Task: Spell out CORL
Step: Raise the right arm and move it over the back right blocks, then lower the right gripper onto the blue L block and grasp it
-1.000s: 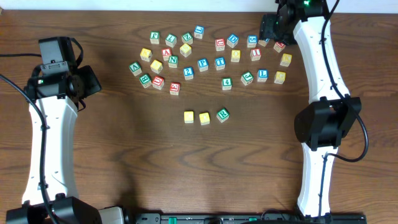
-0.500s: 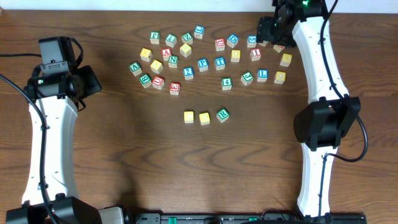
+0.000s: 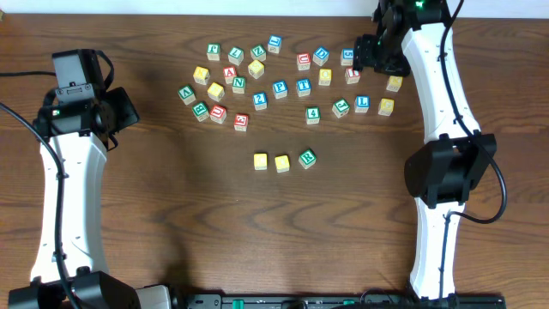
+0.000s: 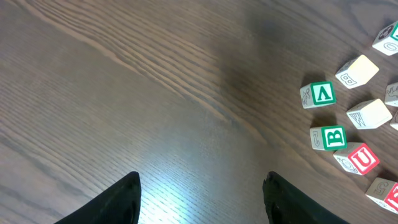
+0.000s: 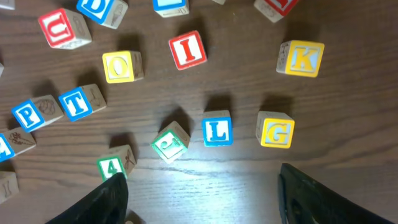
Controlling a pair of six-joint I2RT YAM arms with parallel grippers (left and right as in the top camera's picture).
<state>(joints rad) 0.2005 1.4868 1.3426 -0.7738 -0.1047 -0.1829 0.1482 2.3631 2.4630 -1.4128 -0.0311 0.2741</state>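
The step looks to be fetching the last letter: the right gripper (image 5: 200,198), jaws wide and empty, hovers with the L cube (image 5: 217,132) just ahead, needing to straddle it squarely.

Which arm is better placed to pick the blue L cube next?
Right: the right gripper hangs open close to the L cube, while the left gripper sits far across the table.

row cubes (image 3: 282,162): 3 | scattered cubes (image 3: 280,87): about 27 | arms (image 3: 442,86): 2 | table (image 3: 171,223): 1
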